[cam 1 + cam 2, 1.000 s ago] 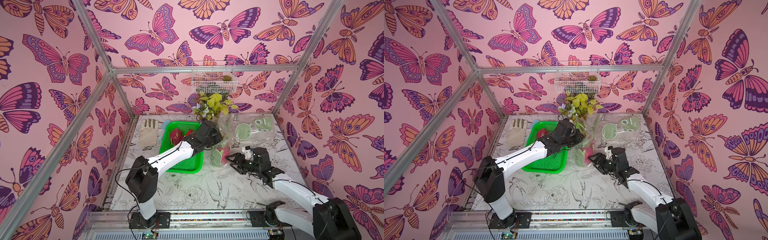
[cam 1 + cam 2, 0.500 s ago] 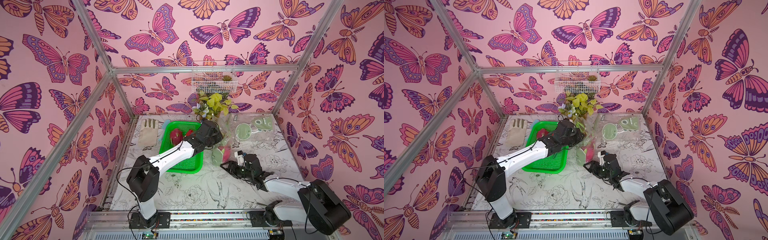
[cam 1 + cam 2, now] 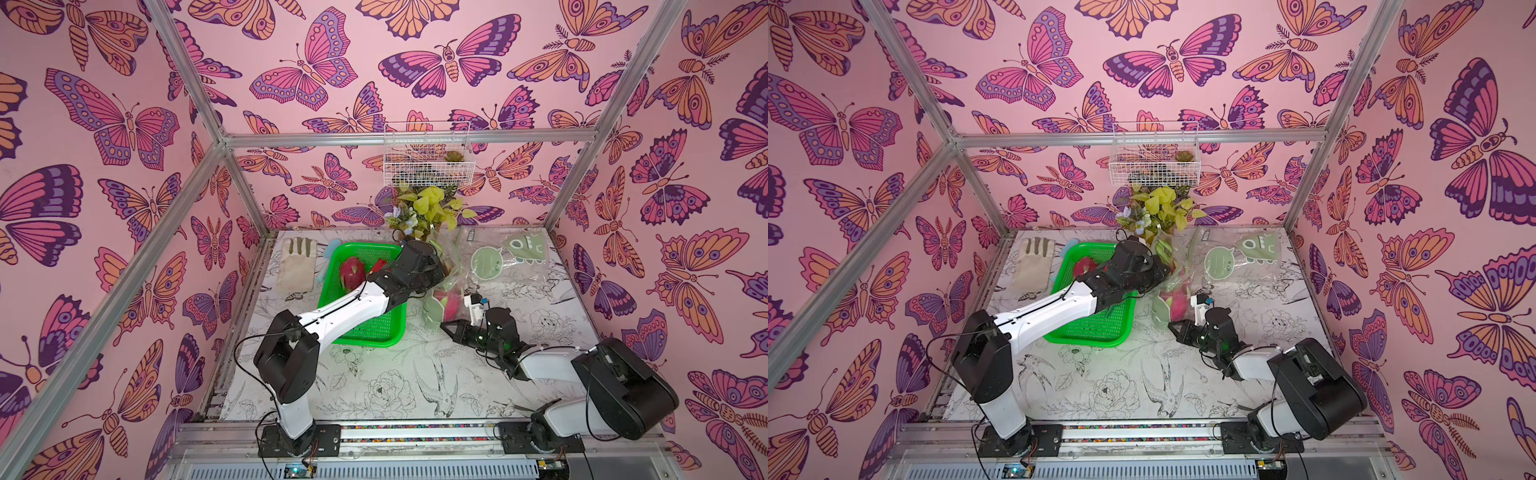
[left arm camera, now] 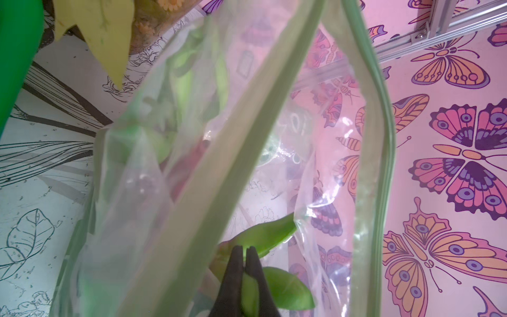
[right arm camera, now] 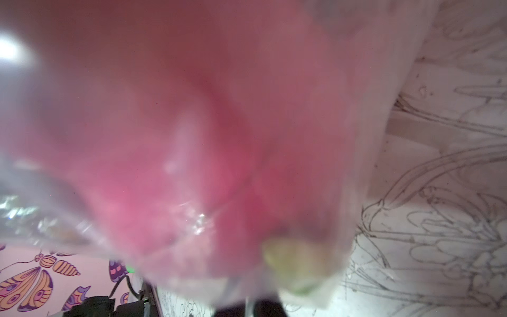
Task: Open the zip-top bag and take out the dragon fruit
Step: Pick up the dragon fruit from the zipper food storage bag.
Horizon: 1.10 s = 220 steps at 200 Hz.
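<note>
Because the left gripper [image 4: 245, 259] pinches a green tip inside the open bag [image 3: 455, 270] just beside the tray [image 3: 365, 340], one dragon fruit [image 3: 451, 300] hangs inside; we judge the right gripper [image 3: 444, 326], closed (hold blurred), anchors the bag's bottom.

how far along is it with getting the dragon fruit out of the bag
Done: the zip-top bag is open, and one dragon fruit lies in the green basket. In hand: left gripper holds the dragon fruit's green tip, jaws shut; right gripper looks pinched on the bag's lower edge. Left: the second fruit, inside the bag.
</note>
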Tool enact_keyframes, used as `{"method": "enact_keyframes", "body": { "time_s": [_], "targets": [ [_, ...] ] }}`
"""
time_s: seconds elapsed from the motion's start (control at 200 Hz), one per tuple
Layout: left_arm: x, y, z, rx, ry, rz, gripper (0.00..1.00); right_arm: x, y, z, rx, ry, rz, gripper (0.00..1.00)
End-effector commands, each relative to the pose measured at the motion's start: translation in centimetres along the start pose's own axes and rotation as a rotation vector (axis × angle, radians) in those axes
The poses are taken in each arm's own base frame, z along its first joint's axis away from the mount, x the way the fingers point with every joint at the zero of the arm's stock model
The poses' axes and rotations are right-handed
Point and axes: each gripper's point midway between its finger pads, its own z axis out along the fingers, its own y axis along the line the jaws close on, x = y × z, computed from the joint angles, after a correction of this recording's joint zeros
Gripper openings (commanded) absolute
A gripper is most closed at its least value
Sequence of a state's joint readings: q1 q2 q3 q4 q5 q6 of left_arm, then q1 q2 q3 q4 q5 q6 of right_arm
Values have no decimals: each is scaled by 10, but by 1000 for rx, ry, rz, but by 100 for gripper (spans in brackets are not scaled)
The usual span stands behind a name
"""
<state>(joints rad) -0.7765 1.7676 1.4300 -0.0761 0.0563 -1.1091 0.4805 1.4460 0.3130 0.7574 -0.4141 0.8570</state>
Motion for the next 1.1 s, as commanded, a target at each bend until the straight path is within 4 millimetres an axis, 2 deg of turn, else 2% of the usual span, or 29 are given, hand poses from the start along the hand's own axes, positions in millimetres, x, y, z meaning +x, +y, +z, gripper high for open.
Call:
{"method": "enact_keyframes", "body": {
  "time_s": [0.0,0.175,0.416,0.601,0.856,1.097],
  "targets": [
    [-10,-24,-8,81,-26,1,0,-3,3,0,-10,-26,-40,0],
    [-15,-37,-16,99,-20,46,0,7,-18,-8,94,-2,-29,0],
    [-27,-74,-43,148,-8,146,0,22,-49,-23,241,30,-37,0],
    [-42,-92,-65,163,-26,190,0,26,-60,-29,277,38,-29,0],
    [-59,-98,-90,159,-44,230,0,24,-74,-38,314,30,-6,0],
    [-72,-121,-120,179,-55,313,0,20,-83,-44,334,21,17,0]
  ]
}}
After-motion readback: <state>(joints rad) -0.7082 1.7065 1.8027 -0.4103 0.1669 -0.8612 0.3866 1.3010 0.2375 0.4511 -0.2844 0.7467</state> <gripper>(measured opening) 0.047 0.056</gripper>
